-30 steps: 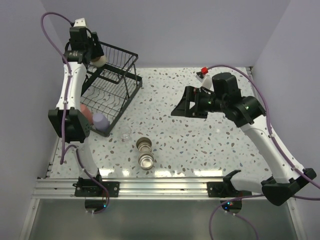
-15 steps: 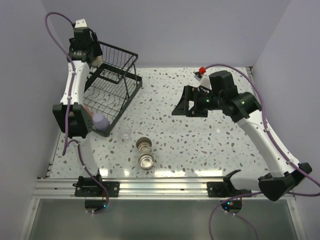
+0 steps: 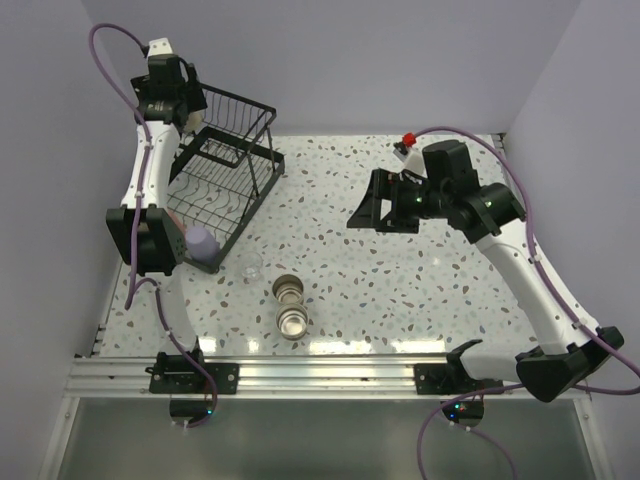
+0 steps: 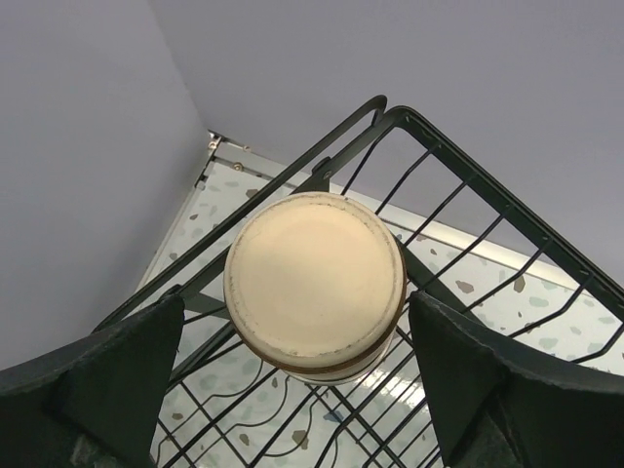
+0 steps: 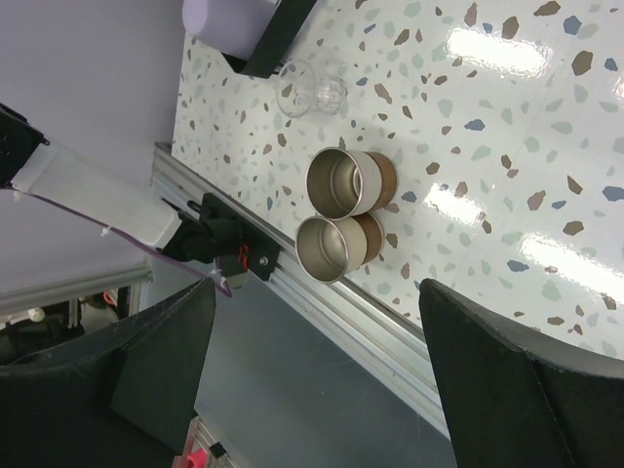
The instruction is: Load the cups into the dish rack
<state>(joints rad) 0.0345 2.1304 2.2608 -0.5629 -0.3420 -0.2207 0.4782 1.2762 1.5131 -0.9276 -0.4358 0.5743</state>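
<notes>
The black wire dish rack [image 3: 238, 165] stands at the far left of the table. My left gripper [image 3: 183, 108] hovers over its far left corner, open. In the left wrist view a tan cup [image 4: 314, 283] sits base up against the rack's corner wires [image 4: 458, 161], with a gap to each finger. A lavender cup [image 3: 203, 241] stands by the rack's near corner. A clear glass cup [image 3: 250, 265] and two steel cups [image 3: 288, 290] [image 3: 293, 322] are on the table. My right gripper [image 3: 364, 212] hangs open and empty over mid-table. Its wrist view shows both steel cups [image 5: 341, 182] [image 5: 331, 249] and the glass [image 5: 310, 90].
An aluminium rail [image 3: 300, 375] runs along the table's near edge, close to the nearer steel cup. Grey walls close in the left, back and right sides. The left arm's elbow [image 3: 145, 240] hangs beside the rack's near left corner.
The left gripper's fingers have spread apart and let go of the tan cup at the rack's corner. The left arm shifted slightly away from the left wall. The right arm barely moved.
</notes>
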